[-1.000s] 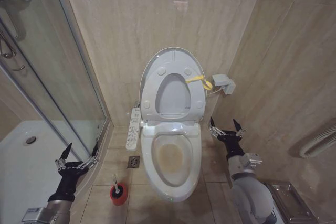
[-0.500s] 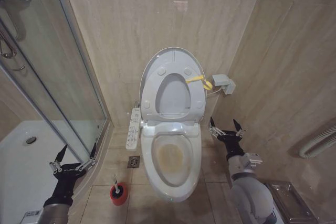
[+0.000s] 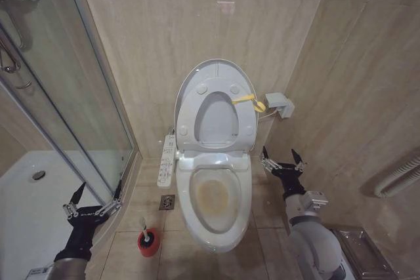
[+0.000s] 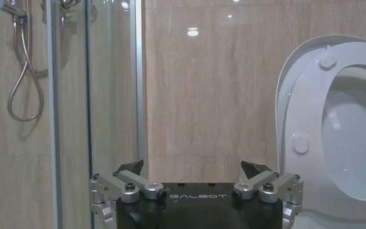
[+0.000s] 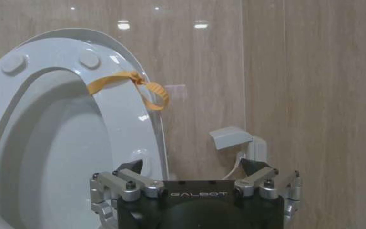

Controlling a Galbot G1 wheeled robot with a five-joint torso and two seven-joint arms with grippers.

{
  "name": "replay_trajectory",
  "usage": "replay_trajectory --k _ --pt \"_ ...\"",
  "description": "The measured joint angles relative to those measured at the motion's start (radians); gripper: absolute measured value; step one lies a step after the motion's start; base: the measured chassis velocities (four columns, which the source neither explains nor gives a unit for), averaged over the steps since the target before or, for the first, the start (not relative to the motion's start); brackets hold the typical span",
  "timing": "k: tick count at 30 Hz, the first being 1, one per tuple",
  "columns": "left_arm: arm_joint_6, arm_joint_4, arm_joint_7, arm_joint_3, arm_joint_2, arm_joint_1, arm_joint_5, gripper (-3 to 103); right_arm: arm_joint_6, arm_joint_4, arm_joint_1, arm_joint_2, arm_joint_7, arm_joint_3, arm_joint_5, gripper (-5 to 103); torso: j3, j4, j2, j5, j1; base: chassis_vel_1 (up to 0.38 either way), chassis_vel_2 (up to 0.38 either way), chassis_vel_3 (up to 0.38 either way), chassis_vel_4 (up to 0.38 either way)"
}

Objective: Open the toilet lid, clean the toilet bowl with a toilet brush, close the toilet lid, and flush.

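from the head view i see the toilet lid (image 3: pixel 214 73) standing upright against the wall, with the seat (image 3: pixel 216 121) raised against it and a yellow strap (image 3: pixel 249 101) looped on the seat's right edge. below, the toilet bowl (image 3: pixel 214 202) lies open, yellowish-brown staining on its inner surface. the toilet brush (image 3: pixel 143 226) stands in a small red holder (image 3: pixel 148 242) on the floor just left of the bowl's base. my left gripper (image 3: pixel 92 193) hangs low by the shower glass (image 3: pixel 72 90), left of the brush, fingers spread wide and holding nothing. my right gripper (image 3: pixel 282 158) sits to the right of the bowl, near a grey wall box (image 3: pixel 279 104), fingers likewise wide apart and empty.

the left wrist view adds the shower hose (image 4: pixel 23 81) behind the glass, and the left gripper (image 4: pixel 196 168) spread open with the lid (image 4: pixel 295 71) and seat off to one side.

the right wrist view gives the strap (image 5: pixel 132 86) up close, knotted round the seat's rim, plus the round bumpers (image 5: pixel 89 58) on the seat, and the right gripper (image 5: pixel 196 168) open before the wall.
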Motion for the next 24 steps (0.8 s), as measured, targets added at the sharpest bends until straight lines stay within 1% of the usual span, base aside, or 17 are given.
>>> replay_trajectory --k 24 --pt "-0.005 0.017 0.001 0.002 0.002 -0.006 0.011 100 0.0 0.0 0.0 0.0 0.0 0.0 0.0 100 0.0 0.0 0.0 0.0 0.0 0.0 0.0 0.0 0.0"
